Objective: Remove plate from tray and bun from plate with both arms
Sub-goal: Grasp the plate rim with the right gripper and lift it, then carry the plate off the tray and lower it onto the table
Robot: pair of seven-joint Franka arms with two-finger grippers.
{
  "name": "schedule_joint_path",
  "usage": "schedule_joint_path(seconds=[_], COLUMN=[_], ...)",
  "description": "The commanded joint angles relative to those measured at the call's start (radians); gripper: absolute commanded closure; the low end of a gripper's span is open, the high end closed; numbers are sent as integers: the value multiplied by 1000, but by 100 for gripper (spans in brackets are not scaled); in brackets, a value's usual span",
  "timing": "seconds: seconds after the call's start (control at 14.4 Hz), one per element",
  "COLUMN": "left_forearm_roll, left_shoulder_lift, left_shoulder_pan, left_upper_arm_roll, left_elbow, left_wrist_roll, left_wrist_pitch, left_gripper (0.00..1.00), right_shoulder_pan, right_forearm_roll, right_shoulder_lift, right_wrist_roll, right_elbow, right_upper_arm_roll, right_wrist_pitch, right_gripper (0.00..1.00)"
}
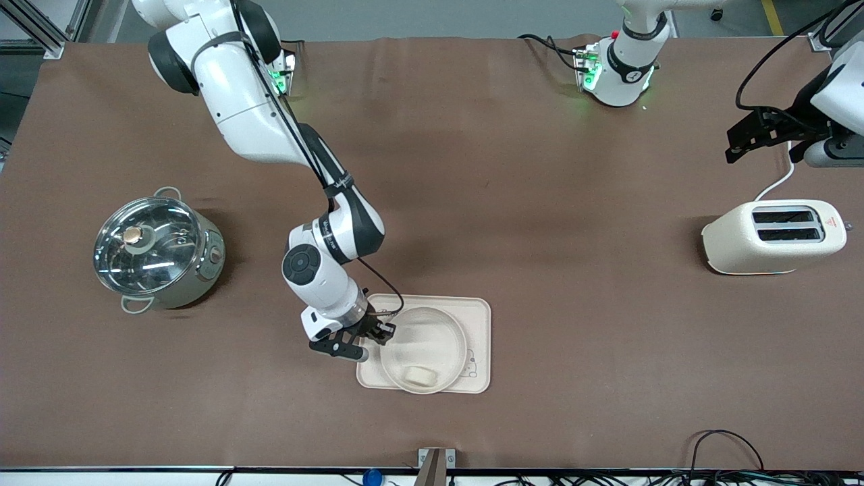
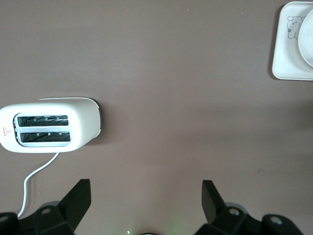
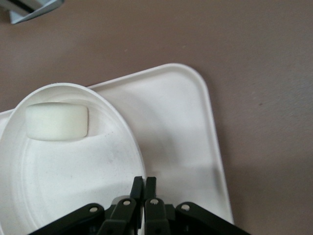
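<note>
The round cream plate (image 1: 432, 331) lies on the rectangular cream tray (image 1: 476, 317) near the front edge of the table. The small pale bun (image 1: 420, 375) lies in the plate, at its side nearest the front camera. My right gripper (image 1: 381, 332) is at the plate's rim toward the right arm's end. In the right wrist view its fingers (image 3: 144, 180) are shut on the rim of the plate (image 3: 63, 166), with the bun (image 3: 56, 121) and the tray (image 3: 181, 127) in sight. My left gripper (image 1: 742, 138) waits in the air by the toaster, open and empty (image 2: 146, 186).
A cream toaster (image 1: 773, 236) with a white cord stands toward the left arm's end and shows in the left wrist view (image 2: 49, 125). A steel pot with a glass lid (image 1: 155, 250) stands toward the right arm's end. The tray's corner shows in the left wrist view (image 2: 288, 54).
</note>
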Motion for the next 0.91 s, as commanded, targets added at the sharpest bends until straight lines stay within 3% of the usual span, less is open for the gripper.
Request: schedule_joint_path(seconds=[0.0,0.14,0.35,0.49,0.84], left_forearm_roll=[-16,-16,-16,-16,-16], left_shoulder_lift=[14,15,17,18,30], left_shoulder_pan=[4,4,2,2,0], left_upper_arm_roll=[0,0,0,0,0], left_elbow=[16,18,15,15,15], left_wrist_roll=[11,9,5,3,0], left_wrist_pitch=[-1,1,1,1,2], left_gripper=[0,0,0,0,0], right_shoulder_pan=[4,5,-22,-30,-32], right_forearm_roll=[20,20,20,22,25], right_shoulder_lift=[-148,-244,-377,-420,-502], right_wrist_roll=[-23,-30,-69,-64,-61], right_elbow=[-148,-289,-606,-715,-938], right_upper_arm_roll=[40,65,143,195,246], right_wrist_pitch=[2,49,289,348,469], right_gripper=[100,100,100,100,100])
